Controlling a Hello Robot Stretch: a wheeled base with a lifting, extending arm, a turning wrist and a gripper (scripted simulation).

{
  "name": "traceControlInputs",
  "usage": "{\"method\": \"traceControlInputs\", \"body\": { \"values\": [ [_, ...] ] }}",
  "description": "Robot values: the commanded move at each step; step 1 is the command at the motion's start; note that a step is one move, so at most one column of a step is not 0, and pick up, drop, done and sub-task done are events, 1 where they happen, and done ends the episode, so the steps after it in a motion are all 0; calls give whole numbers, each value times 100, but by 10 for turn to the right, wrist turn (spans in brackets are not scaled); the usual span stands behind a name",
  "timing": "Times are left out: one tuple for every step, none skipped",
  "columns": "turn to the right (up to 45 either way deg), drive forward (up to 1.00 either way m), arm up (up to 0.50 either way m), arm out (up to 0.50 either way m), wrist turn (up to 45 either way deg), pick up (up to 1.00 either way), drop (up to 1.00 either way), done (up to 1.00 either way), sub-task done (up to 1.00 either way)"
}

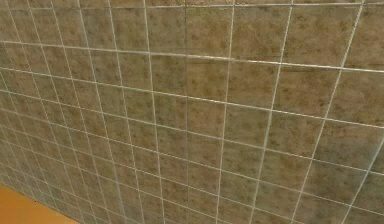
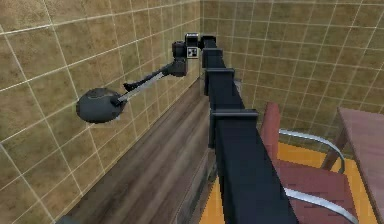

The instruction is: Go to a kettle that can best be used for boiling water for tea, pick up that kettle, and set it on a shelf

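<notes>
In the arm side view the dark arm (image 2: 232, 130) rises from the bottom edge toward a tiled corner. From its far end the gripper (image 2: 128, 94) reaches left with its thin fingers (image 2: 150, 80). A dark grey rounded thing (image 2: 97, 105), kettle-like in shape, hangs at the fingers' end in front of the tiled wall, clear of the floor. The gripper holds it.
A brown tiled wall (image 1: 200, 100) stands close ahead, with a strip of orange floor (image 1: 25, 205) at the forward view's bottom left. In the arm side view a red chair (image 2: 300, 165) with a metal frame and a brown table (image 2: 366, 140) stand right of the arm. A raised dark wood top (image 2: 150, 160) runs along the tiled wall (image 2: 50, 60).
</notes>
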Motion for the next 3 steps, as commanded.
{"method": "traceControlInputs", "body": {
  "values": [
    [0,0,0,0,450,0,0,0,0],
    [0,0,0,0,210,0,0,0,0],
    [0,0,-10,0,0,0,0,0,0]
  ]
}}
